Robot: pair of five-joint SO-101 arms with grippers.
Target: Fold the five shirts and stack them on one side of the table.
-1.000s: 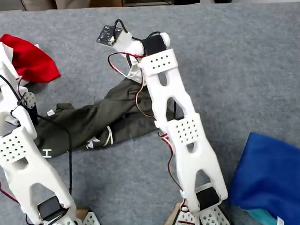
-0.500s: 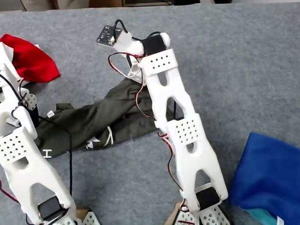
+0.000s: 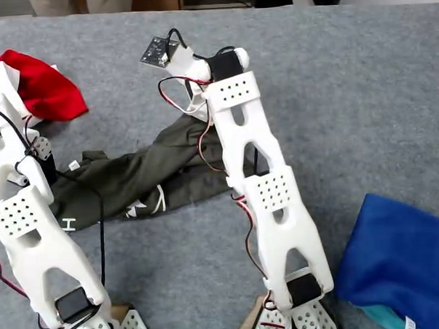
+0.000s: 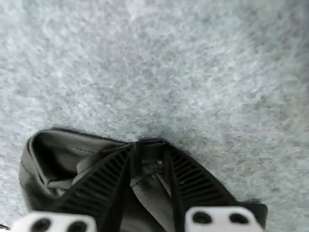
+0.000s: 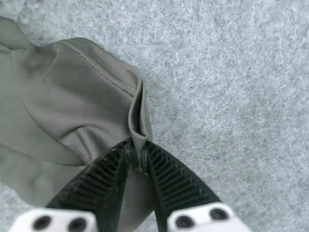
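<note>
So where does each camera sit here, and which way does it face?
High view: fixed above the table, looking down; both white arms show, over the green shirt; red shirt and blue shirt lie apart.
Left wrist view: on the left arm's wrist, facing along the left tool, part open at the green shirt's edge.
Right wrist view: on the right arm's wrist, facing along the right tool, shut on a fold.
Shared: all three show the green shirt and grey table.

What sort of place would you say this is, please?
Likely a robotics lab bench for cloth folding: a grey cloth-covered table, two white arms mounted at its edge, plus an olive shirt, red shirt and blue shirt.
</note>
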